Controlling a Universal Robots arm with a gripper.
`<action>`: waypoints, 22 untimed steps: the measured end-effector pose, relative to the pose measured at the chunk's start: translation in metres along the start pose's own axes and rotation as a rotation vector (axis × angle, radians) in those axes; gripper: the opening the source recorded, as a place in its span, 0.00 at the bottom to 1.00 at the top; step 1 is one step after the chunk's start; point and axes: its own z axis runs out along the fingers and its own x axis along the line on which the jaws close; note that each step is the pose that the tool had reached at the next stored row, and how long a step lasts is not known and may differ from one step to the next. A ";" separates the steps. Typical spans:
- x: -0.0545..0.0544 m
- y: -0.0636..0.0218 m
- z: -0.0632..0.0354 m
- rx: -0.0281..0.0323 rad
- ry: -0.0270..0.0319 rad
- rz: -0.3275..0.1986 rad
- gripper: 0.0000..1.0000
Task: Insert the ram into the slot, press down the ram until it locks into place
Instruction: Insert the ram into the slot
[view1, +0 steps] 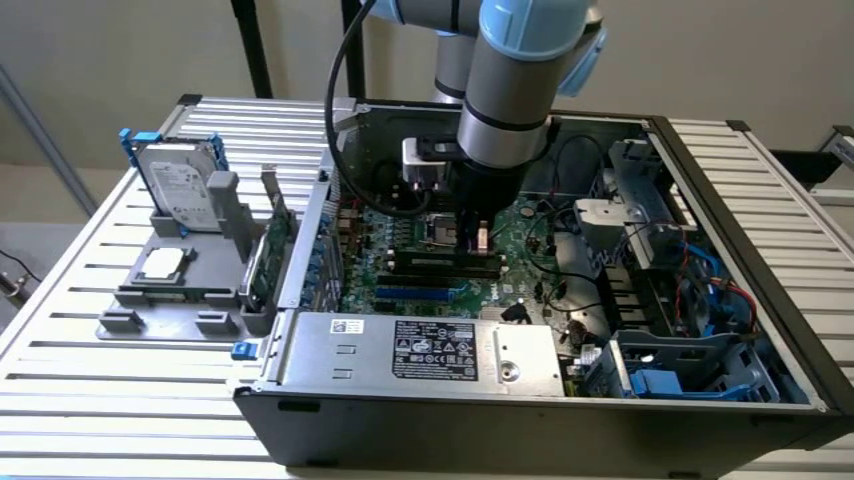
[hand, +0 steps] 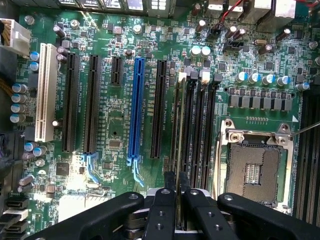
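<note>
Hand (hand: 176, 184) clenched on the ram (hand: 176, 125), gripping one end. The ram stood edge-on and ran straight out from the hand along the slot (hand: 182, 76), just beside the parallel black sockets (hand: 200, 125). Could not tell whether it was seated. Motherboard (hand: 115, 115) lay below the hand.

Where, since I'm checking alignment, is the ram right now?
In the wrist view the ram stands on edge between the jaws, along the black memory slots, between the blue slot and the processor socket.

Gripper (hand: 177, 187) clamped on edge-on ram (hand: 176, 125), just beside parallel black memory slots (hand: 200, 125), green motherboard (hand: 114, 127)
</note>
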 end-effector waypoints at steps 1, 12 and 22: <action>0.000 0.0000 0.0001 0.0000 0.0000 0.000 0.13; 0.000 -0.0004 0.0013 0.0005 -0.0010 0.015 0.13; 0.000 -0.0003 0.0024 0.0005 -0.0009 0.017 0.15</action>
